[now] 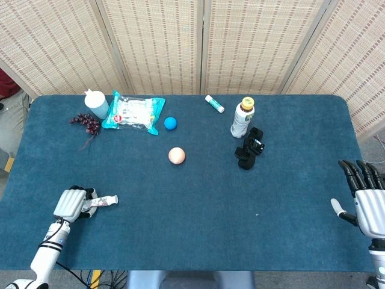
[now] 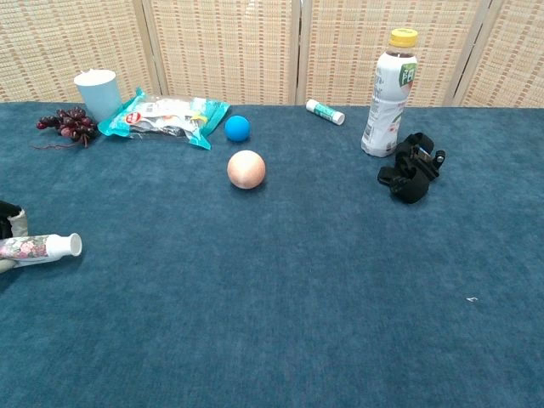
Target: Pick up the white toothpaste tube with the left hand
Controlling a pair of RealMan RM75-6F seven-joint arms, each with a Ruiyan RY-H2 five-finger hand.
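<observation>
Where the dark blue carpeted worktop [image 1: 198, 235] meets its far edge, woven beige folding screens [image 1: 180, 42] close off the room. At the near left corner the left hand [image 1: 71, 203] has its fingers [image 1: 86, 194] wrapped around the white toothpaste tube [image 1: 103, 201], cap end pointing toward the centre and raised slightly off the surface in the chest view; the right hand [image 1: 366, 201] sits at the near right edge, fingers spread and holding nothing. Along the back lie grapes [image 1: 86, 122], a snack packet [image 1: 133, 112], a blue ball [image 1: 171, 123] and a drink bottle [image 1: 242, 117].
</observation>
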